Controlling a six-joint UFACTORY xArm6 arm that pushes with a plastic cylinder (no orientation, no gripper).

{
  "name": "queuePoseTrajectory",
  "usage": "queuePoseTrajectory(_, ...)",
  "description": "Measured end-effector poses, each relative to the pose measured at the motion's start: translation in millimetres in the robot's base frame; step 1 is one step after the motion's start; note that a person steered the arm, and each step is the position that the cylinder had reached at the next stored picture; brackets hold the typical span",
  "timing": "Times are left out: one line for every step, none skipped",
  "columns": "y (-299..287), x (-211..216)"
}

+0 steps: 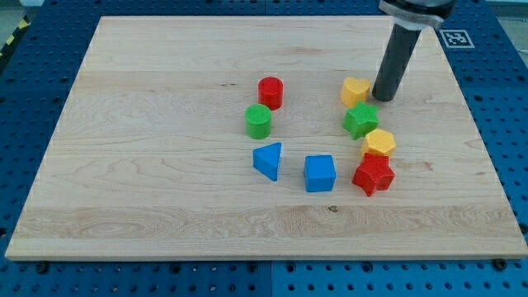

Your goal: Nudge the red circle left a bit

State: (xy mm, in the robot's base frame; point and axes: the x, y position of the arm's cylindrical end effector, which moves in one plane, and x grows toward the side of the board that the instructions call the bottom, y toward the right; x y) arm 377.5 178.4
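My tip is down on the wooden worktop just to the right of the yellow block, with the green star a little below it, and there are no jaws on this rod to read, just the plain dark end. The red circle sits well to the view's left of the tip, just above the green circle. Lower down lie the blue triangle and blue cube, and at the right a second yellow block touches the red star.
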Motion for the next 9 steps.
queuePoseTrajectory(-10, -51)
queuePoseTrajectory(-63, -72)
queuePoseTrajectory(-123, -63)
queuePoseTrajectory(-151, -27)
queuePoseTrajectory(-151, -24)
queuePoseTrajectory(-151, -21)
queuePoseTrajectory(-141, -14)
queuePoseTrajectory(-120, 1)
queuePoseTrajectory(-117, 13)
